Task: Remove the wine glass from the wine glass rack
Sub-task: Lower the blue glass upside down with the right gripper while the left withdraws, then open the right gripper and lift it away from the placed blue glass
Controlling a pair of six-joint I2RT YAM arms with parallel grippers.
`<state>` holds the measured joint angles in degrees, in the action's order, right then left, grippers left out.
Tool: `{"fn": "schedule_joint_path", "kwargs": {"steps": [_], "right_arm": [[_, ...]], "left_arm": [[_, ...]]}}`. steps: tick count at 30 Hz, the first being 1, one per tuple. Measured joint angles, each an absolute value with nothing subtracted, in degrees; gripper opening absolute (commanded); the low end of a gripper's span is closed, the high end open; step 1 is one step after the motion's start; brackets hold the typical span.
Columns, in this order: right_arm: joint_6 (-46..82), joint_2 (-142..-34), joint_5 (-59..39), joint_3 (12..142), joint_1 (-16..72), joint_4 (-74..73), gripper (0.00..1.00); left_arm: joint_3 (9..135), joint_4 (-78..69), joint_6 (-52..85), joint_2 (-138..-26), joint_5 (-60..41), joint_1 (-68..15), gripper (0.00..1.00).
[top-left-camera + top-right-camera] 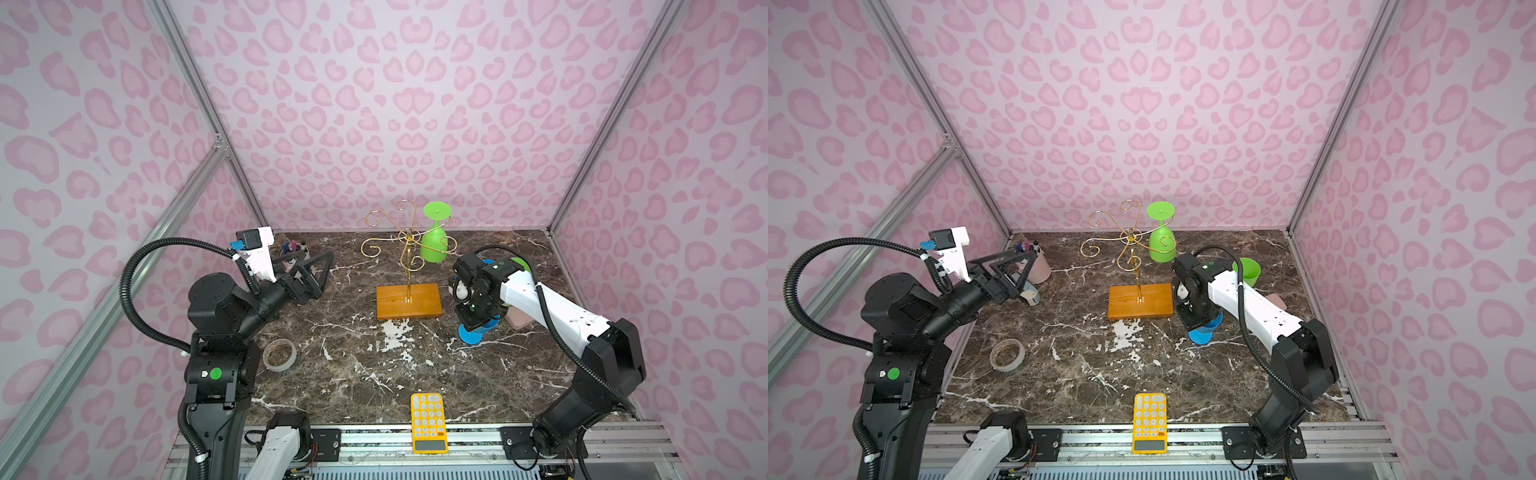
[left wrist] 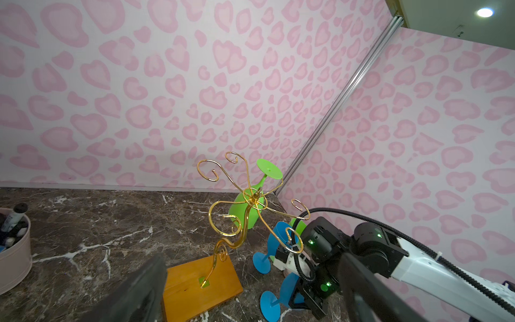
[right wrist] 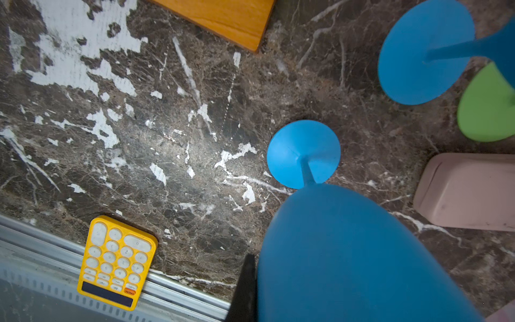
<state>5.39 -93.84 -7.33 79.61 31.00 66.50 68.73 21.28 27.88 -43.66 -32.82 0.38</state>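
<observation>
The wine glass rack is a gold wire stand on an orange-brown wooden base, mid-table in both top views. A green wine glass hangs upside down from its back right arm, also seen in the left wrist view. My right gripper points down just right of the base, shut on the bowl of a blue wine glass whose foot rests on the marble. One black finger shows beside the bowl. My left gripper hovers open and empty at the back left.
A second blue glass and a green glass stand upright behind the right gripper, next to a pink box. A pink cup of pens sits back left, a tape roll front left, a yellow calculator on the front edge.
</observation>
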Motion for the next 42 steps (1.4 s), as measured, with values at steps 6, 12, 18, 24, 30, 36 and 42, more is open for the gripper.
{"fn": "schedule_joint_path", "kwargs": {"steps": [6,12,18,24,30,36,42], "right_arm": [[5.15,-92.73,-7.94,81.03,30.63,65.80,0.29],[5.17,-90.32,-8.01,82.15,30.33,65.58,0.37],[5.28,-87.07,-8.54,82.85,30.26,65.43,0.39],[6.17,-80.97,-8.56,84.03,30.24,64.71,0.43],[8.47,-70.57,-8.40,81.14,29.91,59.16,0.47],[11.90,-62.26,-6.85,75.26,25.98,46.00,0.50],[14.06,-63.09,-7.25,74.17,24.91,32.88,0.51]], "left_arm": [[66.11,21.37,26.96,-41.80,-31.59,0.38,0.97],[64.64,22.74,26.96,-41.39,-30.63,0.38,0.97],[64.10,22.81,26.79,-40.14,-30.63,0.38,0.97],[63.68,23.57,26.81,-39.86,-30.17,0.36,0.97],[62.92,23.92,26.98,-39.44,-30.15,0.38,0.97],[62.76,23.88,27.46,-39.57,-30.20,0.38,0.97],[62.26,23.88,28.21,-38.59,-30.24,0.38,0.97]]}}
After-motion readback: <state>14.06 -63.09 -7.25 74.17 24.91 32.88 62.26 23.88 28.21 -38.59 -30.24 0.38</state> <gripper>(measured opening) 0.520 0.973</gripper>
